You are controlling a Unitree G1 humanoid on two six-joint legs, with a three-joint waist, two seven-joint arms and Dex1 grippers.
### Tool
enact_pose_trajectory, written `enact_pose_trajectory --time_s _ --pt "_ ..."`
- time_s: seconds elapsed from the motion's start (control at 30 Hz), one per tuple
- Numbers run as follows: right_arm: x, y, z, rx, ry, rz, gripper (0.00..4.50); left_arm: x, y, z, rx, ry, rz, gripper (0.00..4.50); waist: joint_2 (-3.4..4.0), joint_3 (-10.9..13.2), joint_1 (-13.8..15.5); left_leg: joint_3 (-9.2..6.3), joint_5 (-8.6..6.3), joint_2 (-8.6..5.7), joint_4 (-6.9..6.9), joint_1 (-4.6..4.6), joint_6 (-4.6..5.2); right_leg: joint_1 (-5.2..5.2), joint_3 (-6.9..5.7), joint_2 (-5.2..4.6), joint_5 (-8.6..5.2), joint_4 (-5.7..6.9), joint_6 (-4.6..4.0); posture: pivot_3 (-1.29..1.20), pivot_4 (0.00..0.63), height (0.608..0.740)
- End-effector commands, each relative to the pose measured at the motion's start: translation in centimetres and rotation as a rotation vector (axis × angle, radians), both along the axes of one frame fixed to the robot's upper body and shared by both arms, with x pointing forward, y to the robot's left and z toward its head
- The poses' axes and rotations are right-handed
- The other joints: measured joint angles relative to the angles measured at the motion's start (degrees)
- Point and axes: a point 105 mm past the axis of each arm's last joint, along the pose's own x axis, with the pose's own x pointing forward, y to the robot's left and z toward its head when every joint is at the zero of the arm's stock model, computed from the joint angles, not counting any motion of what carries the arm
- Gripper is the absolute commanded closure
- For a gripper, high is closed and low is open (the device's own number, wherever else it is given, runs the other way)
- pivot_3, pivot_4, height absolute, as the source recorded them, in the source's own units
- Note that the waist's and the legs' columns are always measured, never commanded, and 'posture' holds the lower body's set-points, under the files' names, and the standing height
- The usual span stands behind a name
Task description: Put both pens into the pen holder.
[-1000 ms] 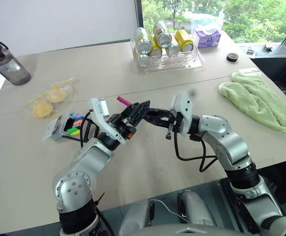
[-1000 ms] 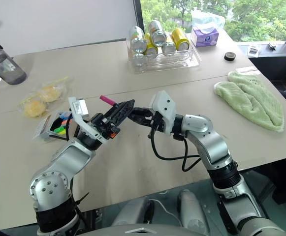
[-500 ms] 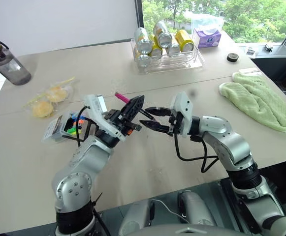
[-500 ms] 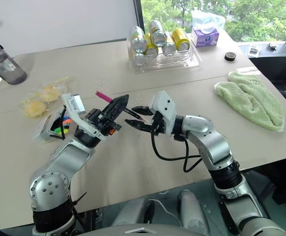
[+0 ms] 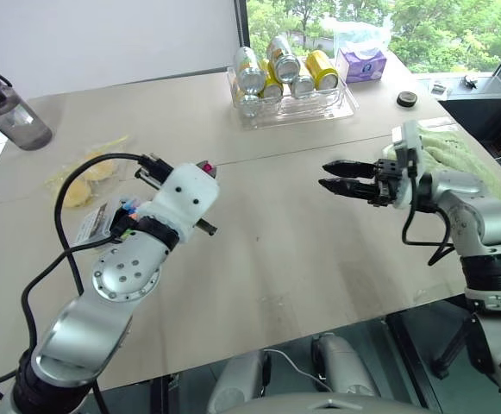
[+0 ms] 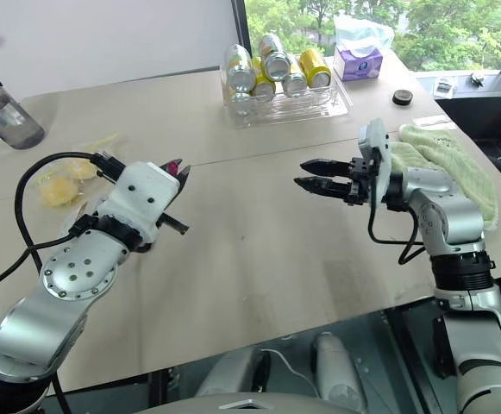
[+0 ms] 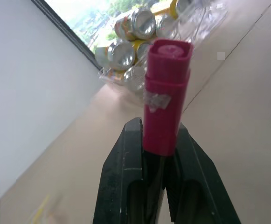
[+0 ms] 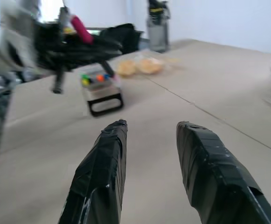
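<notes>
Pen (image 7: 165, 109) with the magenta end is sitting pinched in your left tool (image 7: 155, 154), above the counter (image 5: 284, 250) near the pen holder (image 8: 101, 91), while your right tool (image 5: 343, 177) is hanging part-open and empty, well apart.

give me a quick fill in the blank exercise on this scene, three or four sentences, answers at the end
1. The left tool is shut on a pen whose end is coloured ____.
2. The right tool is open and holds ____.
3. The clear tray at the table's far side holds drink ____.
4. The cloth beside the right arm is light ____.

Missing words: magenta-pink; nothing; cans; green
</notes>
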Motion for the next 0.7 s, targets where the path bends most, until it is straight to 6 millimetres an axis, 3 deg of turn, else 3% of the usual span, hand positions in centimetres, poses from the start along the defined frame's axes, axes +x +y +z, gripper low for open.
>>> enact_pose_trajectory --time_s 0.03,0.3,0.43,0.7 --pt "-0.8 -0.2 2.5 0.075 -0.011 0.109 2.69 -0.8 0.8 1.6 0.108 -0.113 0.098 4.5 -0.03 0.0 0.0 0.0 -0.01 0.0 0.01 -0.02 0.01 0.0 0.0 0.0 0.0 -0.01 0.0 0.0 0.15 0.739" --pt "-0.5 0.2 3.6 0.125 -0.02 0.157 2.69 -1.2 2.8 1.5 0.212 -0.114 0.23 4.5 -0.03 0.0 0.1 -0.07 -0.01 0.0 0.02 -0.08 0.02 -0.02 -0.01 -0.04 0.0 -0.01 0.0 0.0 0.15 0.739" --pt "-0.5 0.3 4.1 0.144 -0.042 0.154 2.69 -1.4 3.6 0.8 0.185 -0.081 0.272 4.5 -0.03 0.0 0.1 -0.09 -0.01 0.01 0.02 -0.18 0.01 -0.14 0.0 -0.04 0.0 0.0 0.0 0.0 0.15 0.739" --pt "-0.6 0.4 3.8 0.135 -0.05 0.144 2.69 -1.4 3.8 0.1 0.208 -0.068 0.283 4.5 -0.04 0.0 0.2 -0.13 -0.01 0.0 0.04 -0.24 0.01 -0.16 0.01 -0.08 0.0 0.0 0.0 0.0 0.15 0.739"
